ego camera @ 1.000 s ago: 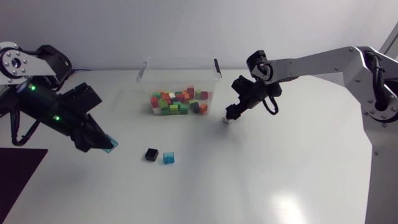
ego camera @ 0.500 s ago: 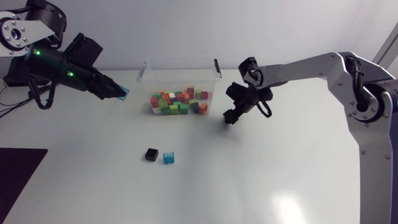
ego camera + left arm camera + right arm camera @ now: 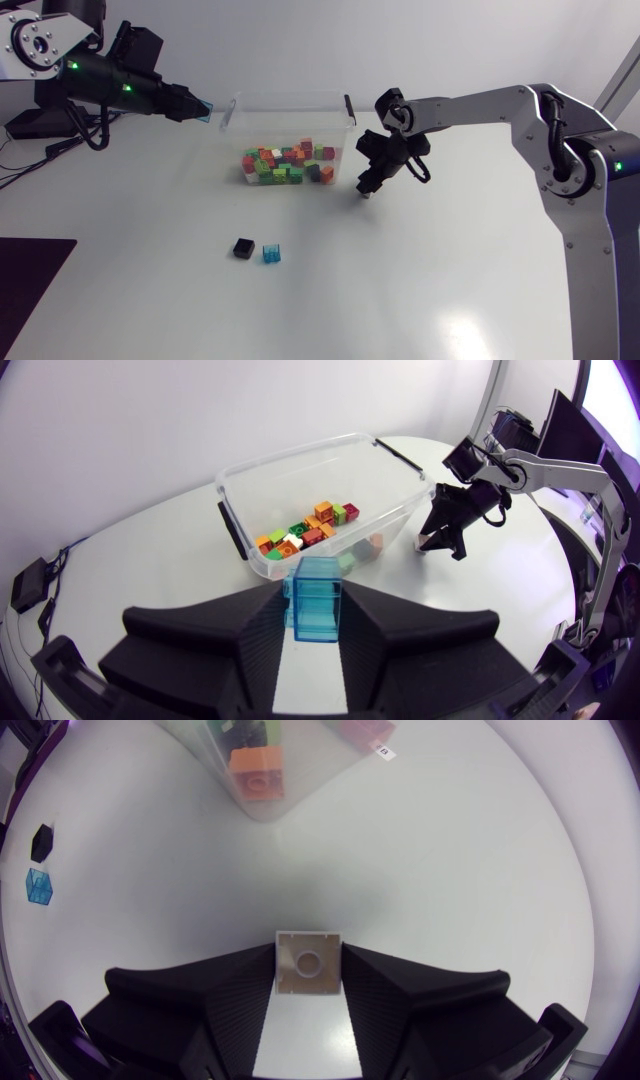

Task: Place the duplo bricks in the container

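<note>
L arm (image 3: 100,85) comes in from far left. The left jaws are clenched on the held blue brick (image 3: 317,600), one wedge finger on each side. The brick is up in the air, just left of the container (image 3: 290,98) rim and roughly level w/ it. My read: it's carried high so it clears the wall before a drop inside.

R arm (image 3: 480,103) reaches across to the container's near-right corner. The right jaws are grasping the pale brick (image 3: 308,962), low by the bench (image 3: 420,280) and just outside the wall. Can't tell if the brick touches the bench. It likely needs a lift over the rim next.

Materials & shapes:
- Container: clear thin plastic, rectangular tub w/ rounded corners and black clip handles (image 3: 350,108) at the ends. See-through walls make the fill easy to judge.
- Coloured bricks (image 3: 288,165) inside: hard glossy cubes in red, green, orange and yellow, heaped on the floor of the tub.
- Held blue brick: translucent, boxy.
- Pale brick: opaque, off-white, w/ a round socket on the face towards the wrist cam.

On the bench, near side and well apart from the tub, are a black brick (image 3: 242,247) and a loose blue brick (image 3: 271,253), side by side. Neither is in yet. Bench is matte white and smooth.
</note>
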{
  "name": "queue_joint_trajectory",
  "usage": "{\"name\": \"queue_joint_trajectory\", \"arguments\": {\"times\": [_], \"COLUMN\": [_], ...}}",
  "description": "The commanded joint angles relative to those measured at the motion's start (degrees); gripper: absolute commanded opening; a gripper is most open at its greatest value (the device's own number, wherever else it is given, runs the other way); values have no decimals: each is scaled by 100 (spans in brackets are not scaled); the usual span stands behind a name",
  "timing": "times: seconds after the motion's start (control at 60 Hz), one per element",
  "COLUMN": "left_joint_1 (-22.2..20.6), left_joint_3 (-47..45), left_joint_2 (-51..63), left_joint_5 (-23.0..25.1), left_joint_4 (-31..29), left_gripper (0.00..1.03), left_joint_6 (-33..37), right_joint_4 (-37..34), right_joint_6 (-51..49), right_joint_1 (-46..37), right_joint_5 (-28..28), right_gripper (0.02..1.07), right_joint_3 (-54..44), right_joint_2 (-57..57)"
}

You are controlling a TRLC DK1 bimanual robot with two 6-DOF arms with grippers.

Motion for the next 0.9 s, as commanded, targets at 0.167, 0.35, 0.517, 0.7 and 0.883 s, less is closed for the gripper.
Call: {"name": "queue_joint_trajectory", "arguments": {"times": [0.167,0.35,0.517,0.7,0.883], "left_joint_1": [-223,-522,-583,-583,-636], "left_joint_3": [579,869,1695,2363,2240], "left_joint_2": [613,1096,1905,2503,2353], "left_joint_5": [-150,-458,-730,-871,-879], "left_joint_4": [533,1070,1122,1131,1157], "left_gripper": [23,24,26,54,99], "left_joint_6": [-683,-885,-1096,-1175,-1034], "right_joint_4": [-291,-678,-968,-1179,-1196], "right_joint_6": [-13,93,242,488,796], "right_joint_1": [-112,-6,293,609,732], "right_joint_5": [95,148,157,148,113], "right_gripper": [34,34,34,34,34], "right_joint_3": [-311,-373,-268,93,682], "right_joint_2": [-790,-1669,-2293,-2636,-2566]}}
